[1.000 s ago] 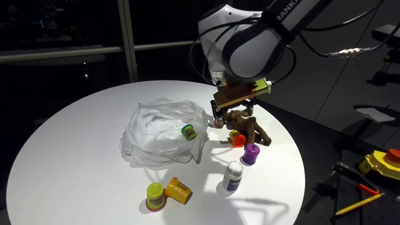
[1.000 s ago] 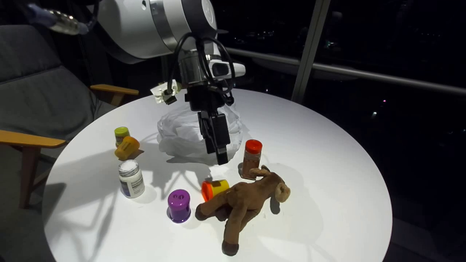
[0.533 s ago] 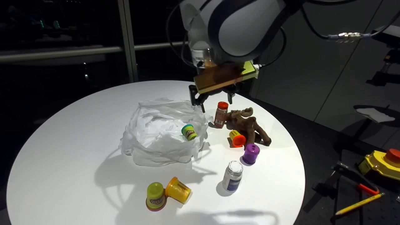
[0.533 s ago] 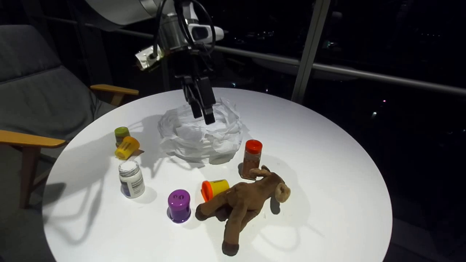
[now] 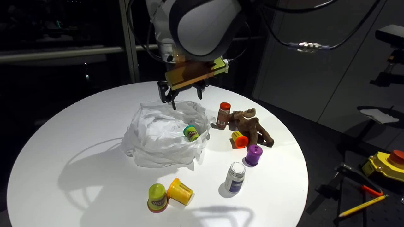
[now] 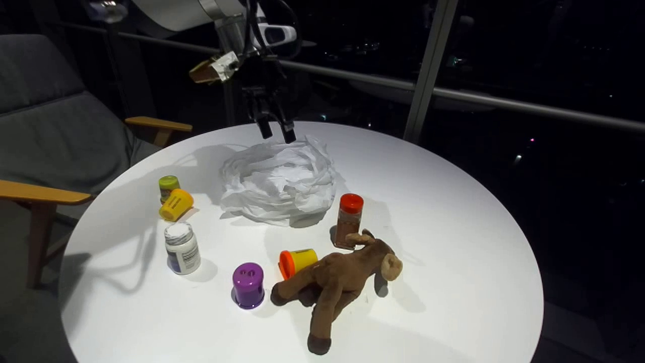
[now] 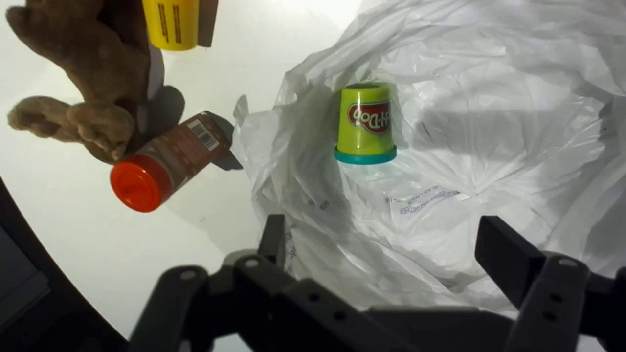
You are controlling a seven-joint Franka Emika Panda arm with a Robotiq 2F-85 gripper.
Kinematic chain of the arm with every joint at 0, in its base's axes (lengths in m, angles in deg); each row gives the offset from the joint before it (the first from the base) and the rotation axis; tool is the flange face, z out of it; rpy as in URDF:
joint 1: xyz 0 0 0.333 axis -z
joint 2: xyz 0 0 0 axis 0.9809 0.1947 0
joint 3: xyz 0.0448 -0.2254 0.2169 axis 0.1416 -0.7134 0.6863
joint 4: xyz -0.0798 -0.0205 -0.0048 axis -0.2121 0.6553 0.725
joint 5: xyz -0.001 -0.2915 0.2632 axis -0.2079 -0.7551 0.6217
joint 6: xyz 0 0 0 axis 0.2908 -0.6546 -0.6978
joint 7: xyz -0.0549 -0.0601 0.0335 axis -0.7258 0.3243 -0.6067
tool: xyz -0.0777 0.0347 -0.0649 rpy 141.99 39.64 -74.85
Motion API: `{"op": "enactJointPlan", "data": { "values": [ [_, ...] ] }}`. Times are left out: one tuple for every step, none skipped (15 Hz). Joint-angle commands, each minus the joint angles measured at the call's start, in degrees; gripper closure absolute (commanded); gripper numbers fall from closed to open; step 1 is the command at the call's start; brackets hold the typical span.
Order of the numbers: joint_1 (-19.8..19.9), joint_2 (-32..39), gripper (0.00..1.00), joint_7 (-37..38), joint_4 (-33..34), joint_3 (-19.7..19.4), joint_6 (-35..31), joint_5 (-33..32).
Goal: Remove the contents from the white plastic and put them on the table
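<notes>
Fingers (image 7: pixel 506 256), spread wide with nothing between them, hang above the rim of a crumpled white plastic bag (image 5: pixel 157 154); no contact shows. Inside the bag, toward the wall nearest a red-capped jar (image 5: pixel 223 116), sits a teal-lidded green tub (image 7: pixel 364 122), tilted or on its side; it is hard to say which. Just now the fingers have shifted from near that jar to over the bag, and the jar is left standing upright. This suggests the green tub is the next pick, and likely the last, since nothing else can be made out in the bag. Out on the round white counter (image 5: pixel 63 126) are a brown plush animal (image 6: pixel 342 272) and, beside it, a yellow tub (image 5: pixel 240 140); then a purple two-holed pot (image 6: pixel 248 285), an upright white bottle (image 5: pixel 235 177), a lime-lidded tub (image 5: pixel 157 198) and a tipped orange tub (image 5: pixel 180 191). Beyond stand a wooden-armed grey chair (image 6: pixel 45 106) and dark windows (image 6: pixel 554 65) crossed by a metal rail (image 5: pixel 63 54).
</notes>
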Motion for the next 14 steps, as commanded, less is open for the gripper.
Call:
{"op": "enactJointPlan", "data": {
  "values": [
    [3.4, 8.9, 0.0, -9.6, 9.7, 0.3, -0.8, 3.4],
    [4.0, 10.3, 0.0, -12.0, 11.1, 0.4, -0.4, 4.6],
    [4.7, 12.0, 0.0, -14.3, 12.7, 0.4, -0.1, 5.9],
    [5.2, 12.9, 0.0, -16.6, 13.5, 0.6, 0.0, 7.3],
    [5.6, 13.7, 0.0, -18.8, 14.3, 0.9, 0.1, 8.7],
    [5.7, 14.5, 0.0, -20.8, 15.1, 0.9, 0.2, 9.9],
    [5.7, 14.8, 0.0, -22.6, 15.3, 1.1, 0.0, 11.1],
    [5.7, 15.1, 0.0, -24.3, 15.5, 1.2, 0.0, 12.2],
    [5.5, 15.2, 0.0, -25.5, 15.4, 1.4, 0.1, 13.0],
    [5.4, 15.3, 0.0, -26.5, 15.2, 1.5, 0.3, 13.8],
    [5.3, 15.2, 0.0, -27.3, 14.8, 1.7, 0.5, 14.5],
    [5.2, 15.1, 0.0, -27.6, 14.3, 1.8, 0.7, 14.9],
    [5.0, 15.0, 0.0, -27.8, 13.9, 1.8, 0.9, 15.3],
    [4.8, 15.0, 0.0, -27.7, 13.5, 1.7, 1.2, 15.6]
  ]
}}
